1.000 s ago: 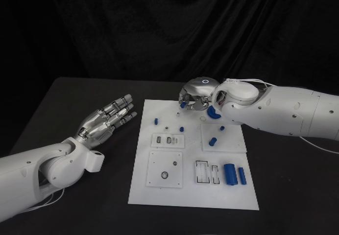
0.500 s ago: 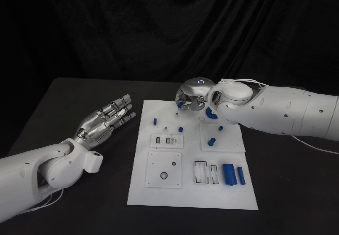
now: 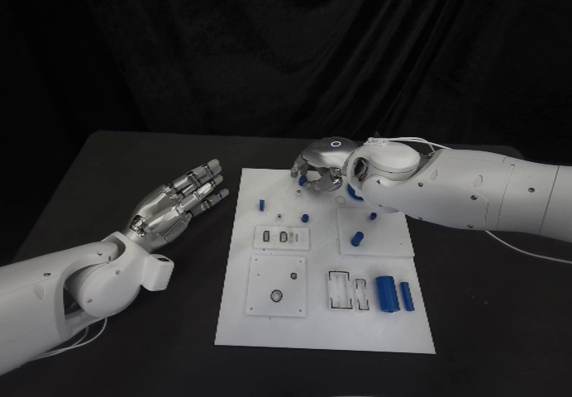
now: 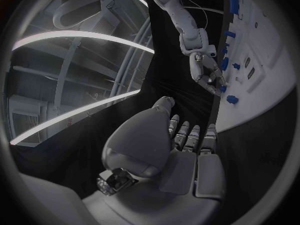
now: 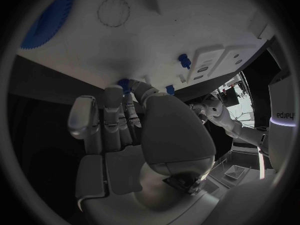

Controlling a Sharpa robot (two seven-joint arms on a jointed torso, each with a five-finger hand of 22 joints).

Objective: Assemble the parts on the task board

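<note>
The right hand is letting go of a small blue part at the board's top edge. The left hand is waiting wide open. Most parts are still lying loose.

A robotics lab bench, staged for testing: a black table backed by a black curtain, a white task board laid square in the middle, and the left wrist view catches a high industrial ceiling with long light strips.
</note>
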